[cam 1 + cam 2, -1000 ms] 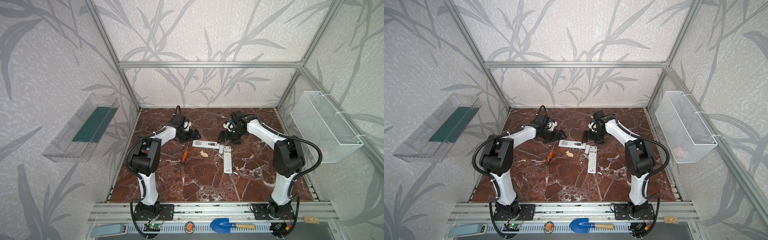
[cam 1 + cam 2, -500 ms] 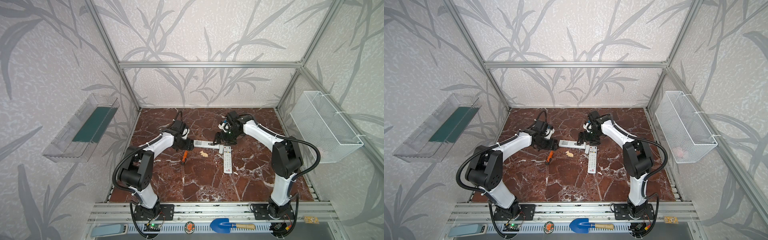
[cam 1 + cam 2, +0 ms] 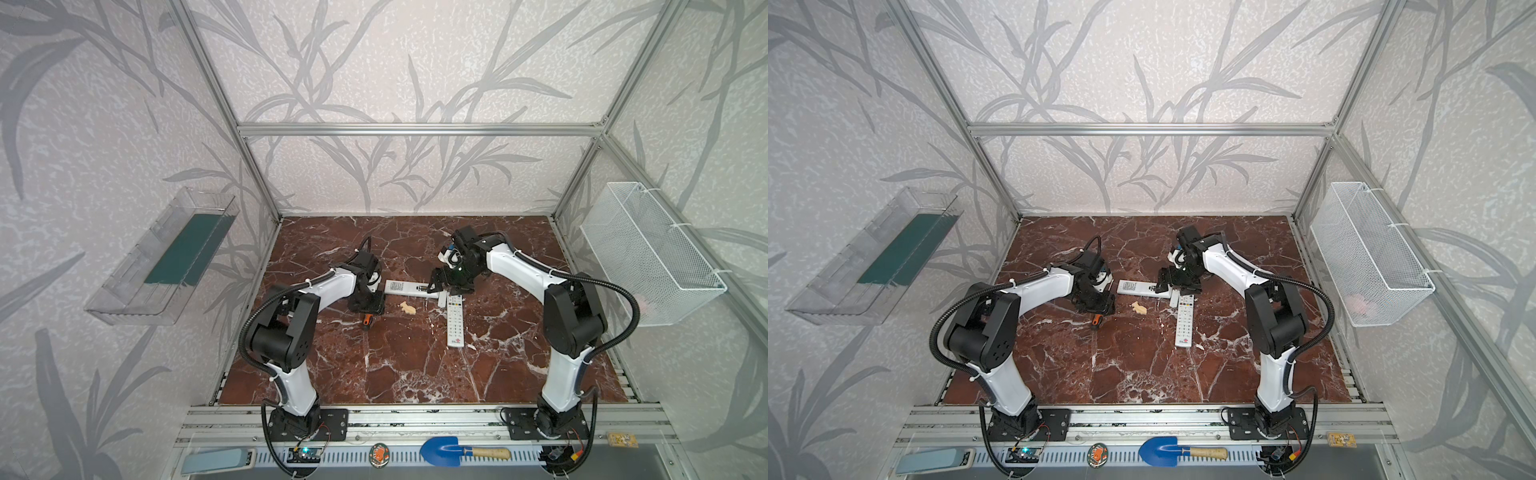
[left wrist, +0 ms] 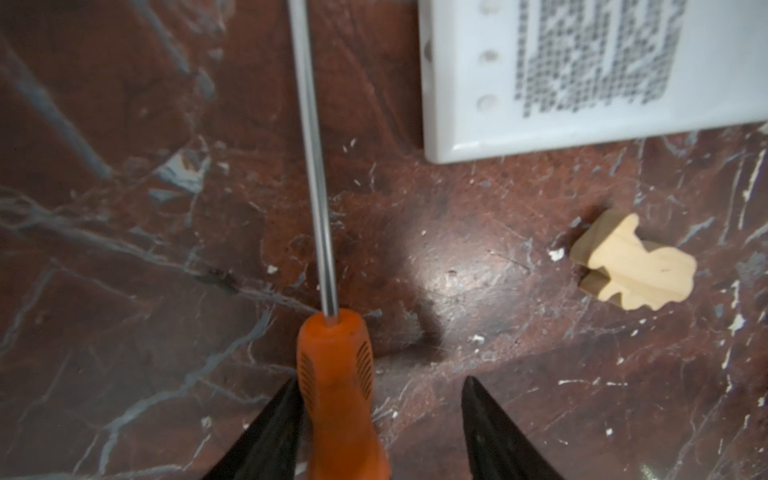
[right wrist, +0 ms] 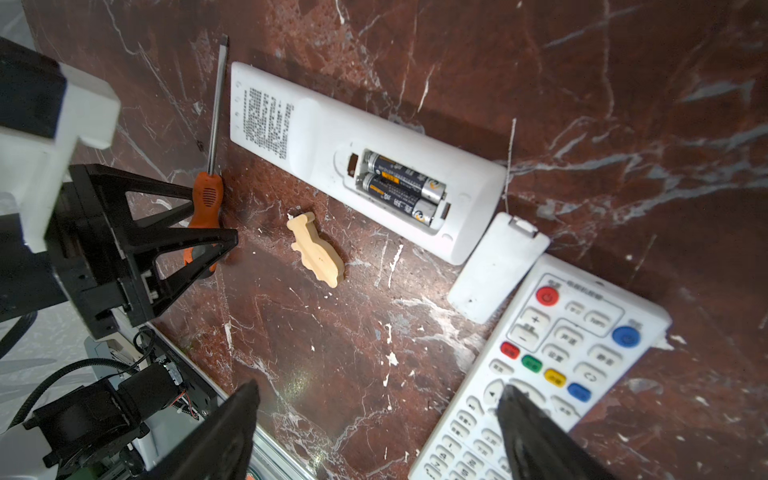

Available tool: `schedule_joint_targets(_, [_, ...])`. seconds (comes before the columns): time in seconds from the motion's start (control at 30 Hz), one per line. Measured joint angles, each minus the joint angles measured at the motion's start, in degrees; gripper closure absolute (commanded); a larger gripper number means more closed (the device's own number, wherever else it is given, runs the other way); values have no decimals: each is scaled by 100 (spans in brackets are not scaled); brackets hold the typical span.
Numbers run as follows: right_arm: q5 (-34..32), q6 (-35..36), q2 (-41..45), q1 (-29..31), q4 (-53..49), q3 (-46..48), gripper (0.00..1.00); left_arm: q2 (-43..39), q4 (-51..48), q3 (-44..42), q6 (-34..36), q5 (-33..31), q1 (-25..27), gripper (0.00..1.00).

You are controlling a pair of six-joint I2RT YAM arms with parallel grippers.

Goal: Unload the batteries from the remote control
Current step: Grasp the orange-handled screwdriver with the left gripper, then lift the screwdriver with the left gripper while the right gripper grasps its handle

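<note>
In the open bay of the face-down remote (image 5: 316, 137) on the table (image 5: 582, 62), both batteries (image 5: 399, 187) sit side by side, none out yet; its cover (image 5: 496, 268) lies just beside it. The left tool (image 4: 379, 381) straddles the handle of the screwdriver (image 4: 336, 374), jaws apart; the right tool (image 5: 377, 387) hangs wide apart, empty.

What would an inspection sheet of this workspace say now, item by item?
Surface: red-brown marble tabletop, white-veined.
Job's things: face-down remote, compartment open, two batteries inside; its cover lies beside it.
Clutter: second remote, buttons up; screwdriver; wooden animal.
Grippers: left gripper straddles the screwdriver handle, one finger touching, not yet shut; right gripper open, empty.
Cables: black hoses along both arms, away from the remotes.
Surroundings: wire basket, clear tray, blue trowel on the front rail.
</note>
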State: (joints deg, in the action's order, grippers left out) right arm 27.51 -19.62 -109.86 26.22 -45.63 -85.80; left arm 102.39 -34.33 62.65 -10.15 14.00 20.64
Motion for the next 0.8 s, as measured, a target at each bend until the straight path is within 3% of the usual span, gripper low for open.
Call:
schedule_joint_targets(0.13, [0,-9,33,4,39,7,11,28,-11,13,-11,-66,-4,57])
schedule_joint_targets(0.23, [-2,-9,79,4,44,7,11,31,-22,13,-11,-63,-2,74])
schedule_joint_targets(0.3, [-2,-9,109,4,46,7,11,31,-39,13,7,-39,-2,79])
schedule_joint_targets(0.63, [37,17,138,4,66,7,11,-44,-177,11,-42,105,-81,87])
schedule_joint_targets(0.8, [356,42,240,4,177,4,11,-831,37,-323,-385,774,-431,88])
